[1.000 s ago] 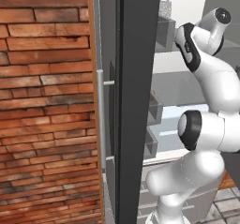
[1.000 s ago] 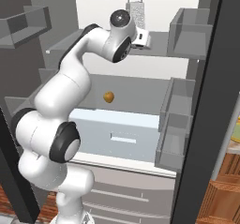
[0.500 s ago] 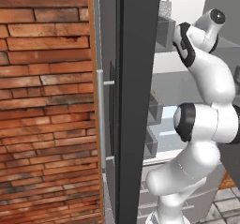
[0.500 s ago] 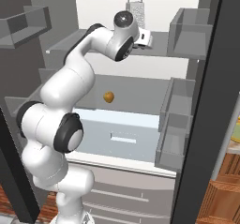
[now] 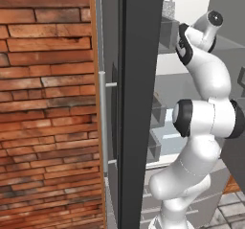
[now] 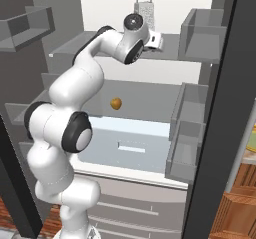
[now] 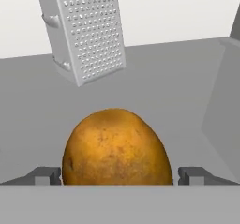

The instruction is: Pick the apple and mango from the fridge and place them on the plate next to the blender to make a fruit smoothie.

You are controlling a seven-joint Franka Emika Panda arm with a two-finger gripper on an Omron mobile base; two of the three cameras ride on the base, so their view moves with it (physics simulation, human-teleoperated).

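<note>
Left base view: the fridge's dark door stands edge-on down the middle of the frame, silver handle left of it, brick wall beyond. My arm climbs the right side toward the upper right.

Right base view: my wrist sits at top centre, over the upper shelf, just below the grater. A small brown fruit lies mid-frame on the shelf below, with bare shelf around it.

Hand view: the mango fills lower centre, long axis upright in frame, between my gripper fingertips. They're spread to either side; I cannot tell whether they touch it. Grater upper left, bin wall at right.
</note>
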